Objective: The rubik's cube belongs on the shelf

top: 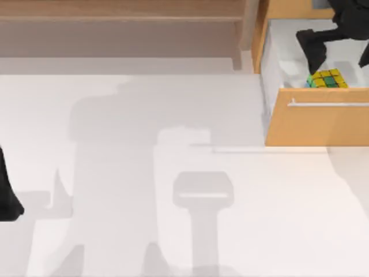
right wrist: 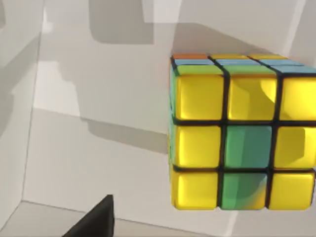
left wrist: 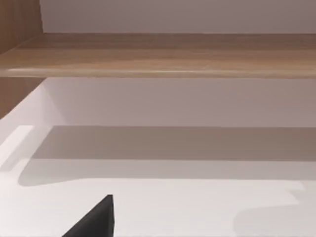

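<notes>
Right gripper [top: 320, 64] just above rubik's cube [top: 327, 78] in open drawer [top: 323, 118] | grip: can't tell | shelf [top: 115, 11] bare; lift and placing remain | left arm parked

I see an orange-tan drawer cabinet [top: 311, 124] at the table's right, drawer pulled open, silver bar handle [top: 328, 104] across its front, white table [top: 173, 173] below.

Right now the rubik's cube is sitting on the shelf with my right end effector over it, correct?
Not quite. The rubik's cube is not on the shelf; it lies inside the open drawer at the table's right, as the top view shows. The right end effector is indeed over it, reaching into the drawer.
</notes>
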Available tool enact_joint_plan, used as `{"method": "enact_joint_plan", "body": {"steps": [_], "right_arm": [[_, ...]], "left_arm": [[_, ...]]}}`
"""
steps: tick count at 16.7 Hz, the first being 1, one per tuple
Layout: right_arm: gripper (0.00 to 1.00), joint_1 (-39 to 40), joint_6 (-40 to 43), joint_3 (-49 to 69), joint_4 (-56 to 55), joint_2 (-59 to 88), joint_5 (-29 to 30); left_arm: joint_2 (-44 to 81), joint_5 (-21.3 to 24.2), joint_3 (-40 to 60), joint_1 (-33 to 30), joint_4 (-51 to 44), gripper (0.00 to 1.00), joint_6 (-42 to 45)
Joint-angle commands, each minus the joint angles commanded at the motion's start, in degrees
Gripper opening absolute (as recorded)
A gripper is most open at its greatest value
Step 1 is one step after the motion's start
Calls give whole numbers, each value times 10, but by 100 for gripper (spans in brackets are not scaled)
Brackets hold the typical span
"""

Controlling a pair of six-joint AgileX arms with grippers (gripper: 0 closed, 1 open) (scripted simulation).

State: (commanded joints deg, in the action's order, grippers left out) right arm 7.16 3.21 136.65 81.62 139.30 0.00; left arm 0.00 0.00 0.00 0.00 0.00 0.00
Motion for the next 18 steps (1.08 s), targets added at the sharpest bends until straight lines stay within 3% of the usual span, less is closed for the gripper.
{"method": "enact_joint_plan", "body": {"steps": [11, 18], "right_arm": [[100, 47, -45, -10, 48, -58, 4], [100, 5, -7, -91, -78, -10, 2]], "left_arm": [[0, 0, 0, 0, 0, 100, 0], [0, 0, 0, 0, 0, 100, 0]]}}
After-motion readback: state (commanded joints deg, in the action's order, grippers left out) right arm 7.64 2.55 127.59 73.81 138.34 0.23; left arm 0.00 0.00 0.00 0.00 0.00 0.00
